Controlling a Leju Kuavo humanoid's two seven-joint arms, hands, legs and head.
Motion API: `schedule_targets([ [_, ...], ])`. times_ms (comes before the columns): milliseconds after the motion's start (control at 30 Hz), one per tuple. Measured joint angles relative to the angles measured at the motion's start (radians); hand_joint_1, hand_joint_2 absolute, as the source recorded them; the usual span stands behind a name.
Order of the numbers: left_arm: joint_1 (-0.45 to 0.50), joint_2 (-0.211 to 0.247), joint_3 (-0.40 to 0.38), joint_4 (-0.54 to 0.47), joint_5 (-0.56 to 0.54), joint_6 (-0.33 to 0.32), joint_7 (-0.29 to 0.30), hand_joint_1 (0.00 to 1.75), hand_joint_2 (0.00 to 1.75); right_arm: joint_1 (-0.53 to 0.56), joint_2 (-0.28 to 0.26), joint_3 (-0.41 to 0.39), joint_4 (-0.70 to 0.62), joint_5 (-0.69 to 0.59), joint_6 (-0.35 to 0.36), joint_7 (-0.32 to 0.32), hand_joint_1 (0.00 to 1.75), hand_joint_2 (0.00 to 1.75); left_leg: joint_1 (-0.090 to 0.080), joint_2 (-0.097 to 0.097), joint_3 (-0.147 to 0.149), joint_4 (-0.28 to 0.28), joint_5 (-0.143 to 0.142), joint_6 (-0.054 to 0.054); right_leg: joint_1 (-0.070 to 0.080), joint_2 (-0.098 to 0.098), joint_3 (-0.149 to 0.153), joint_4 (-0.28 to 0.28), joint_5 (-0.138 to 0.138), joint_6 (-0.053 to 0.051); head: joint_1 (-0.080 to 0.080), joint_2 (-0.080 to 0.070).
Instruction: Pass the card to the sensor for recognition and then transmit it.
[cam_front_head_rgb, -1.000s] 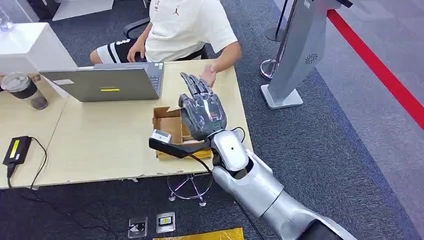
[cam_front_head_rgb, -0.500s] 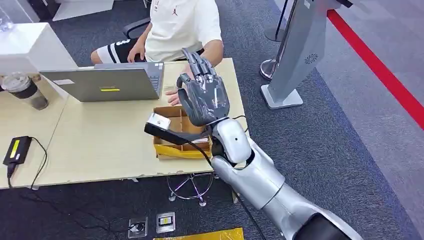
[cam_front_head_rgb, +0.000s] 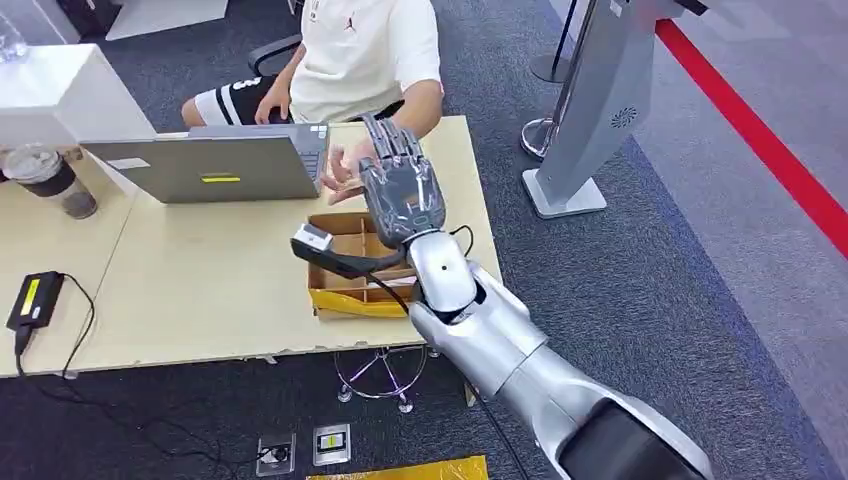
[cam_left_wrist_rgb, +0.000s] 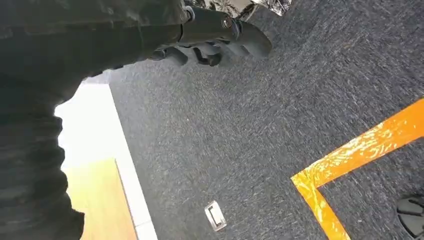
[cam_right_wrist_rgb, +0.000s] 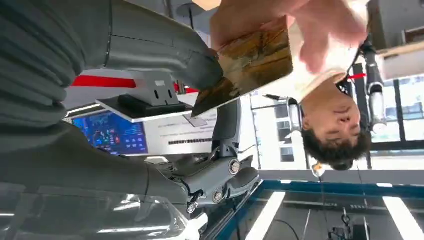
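My right hand (cam_front_head_rgb: 400, 190) is raised over the back of the desk (cam_front_head_rgb: 200, 290), its back toward me. In the right wrist view a brown patterned card (cam_right_wrist_rgb: 250, 62) sits pinched at the thumb (cam_right_wrist_rgb: 197, 62), and a person's fingers (cam_right_wrist_rgb: 320, 30) grip the card's other end. The person's hand (cam_front_head_rgb: 345, 170) sits just left of my hand, beside the laptop (cam_front_head_rgb: 220, 165). A grey kiosk stand (cam_front_head_rgb: 600, 100) with a blue screen (cam_right_wrist_rgb: 112, 132) and a reader shelf (cam_right_wrist_rgb: 145, 105) rises on the right. My left hand (cam_left_wrist_rgb: 215, 37) hangs over the carpet holding nothing.
An open cardboard box (cam_front_head_rgb: 350, 265) lies under my right forearm near the desk's right end. A lidded cup (cam_front_head_rgb: 45, 180) and a black adapter with cable (cam_front_head_rgb: 32, 300) sit at the left. The seated person (cam_front_head_rgb: 360, 50) is behind the desk. A red barrier belt (cam_front_head_rgb: 760, 140) runs right of the kiosk.
My right hand has risen toward the person. The person's hand moved from the desk's right edge to beside the laptop, meeting my hand.
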Motion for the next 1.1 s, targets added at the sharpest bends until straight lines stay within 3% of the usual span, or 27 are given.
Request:
schedule_targets([
  [33, 0.000, 0.000, 0.000, 0.000, 0.000, 0.000, -0.002, 0.00, 1.75, -0.002, 0.000, 0.000, 0.011, 0.003, 0.000, 0.005, 0.54, 1.75, 0.000, 0.000, 0.000, 0.000, 0.000, 0.000, 0.000, 0.000, 0.000, 0.000, 0.000, 0.000, 0.000, 0.000],
  [67, 0.000, 0.000, 0.000, 0.000, 0.000, 0.000, -0.003, 0.00, 1.75, -0.005, 0.000, 0.000, 0.022, 0.006, 0.000, 0.009, 0.26, 1.75, 0.000, 0.000, 0.000, 0.000, 0.000, 0.000, 0.000, 0.000, 0.000, 0.000, 0.000, 0.000, 0.000, 0.000],
  [167, 0.000, -0.002, -0.001, 0.000, -0.001, 0.000, -0.003, 0.00, 1.75, -0.007, -0.005, -0.004, 0.048, 0.008, 0.010, 0.015, 0.26, 1.75, 0.000, 0.000, 0.001, 0.000, 0.000, 0.000, 0.000, 0.000, 0.000, 0.000, 0.000, 0.000, 0.000, 0.000],
  [200, 0.000, -0.002, -0.001, 0.000, 0.000, 0.000, -0.003, 0.00, 1.75, -0.007, -0.008, -0.005, 0.054, 0.008, 0.013, 0.017, 0.00, 1.75, 0.000, 0.000, 0.000, 0.000, 0.000, 0.000, 0.000, 0.000, 0.000, 0.000, 0.001, 0.000, 0.000, 0.000],
  [533, 0.000, -0.002, -0.002, 0.000, 0.000, 0.000, -0.004, 0.00, 1.75, -0.006, -0.024, -0.024, 0.079, 0.023, -0.012, 0.015, 0.00, 1.75, 0.000, 0.001, 0.000, 0.000, 0.000, 0.000, 0.000, 0.000, -0.001, 0.000, 0.001, 0.000, 0.000, 0.000],
  [800, 0.003, 0.000, -0.002, 0.000, -0.002, 0.000, -0.015, 0.00, 1.75, 0.025, -0.097, -0.095, 0.003, 0.082, 0.013, 0.046, 0.00, 1.75, 0.000, 0.002, 0.001, 0.000, 0.000, 0.000, -0.001, 0.002, -0.001, 0.000, 0.002, 0.000, -0.001, 0.000],
  [967, 0.006, 0.004, -0.002, 0.000, -0.007, -0.002, -0.021, 0.00, 1.75, 0.083, -0.199, -0.187, -0.128, 0.059, 0.029, 0.084, 0.00, 1.75, 0.000, 0.000, 0.001, 0.001, 0.000, 0.001, -0.001, 0.000, 0.000, -0.001, 0.002, 0.000, 0.000, 0.000],
  [1100, 0.008, 0.015, -0.002, 0.000, 0.005, -0.005, -0.018, 0.00, 1.75, 0.171, -0.299, -0.300, -0.292, -0.053, 0.013, 0.079, 0.00, 1.75, -0.001, 0.000, 0.001, 0.001, 0.000, 0.001, -0.001, 0.000, 0.000, -0.001, 0.002, 0.000, 0.000, 0.000],
])
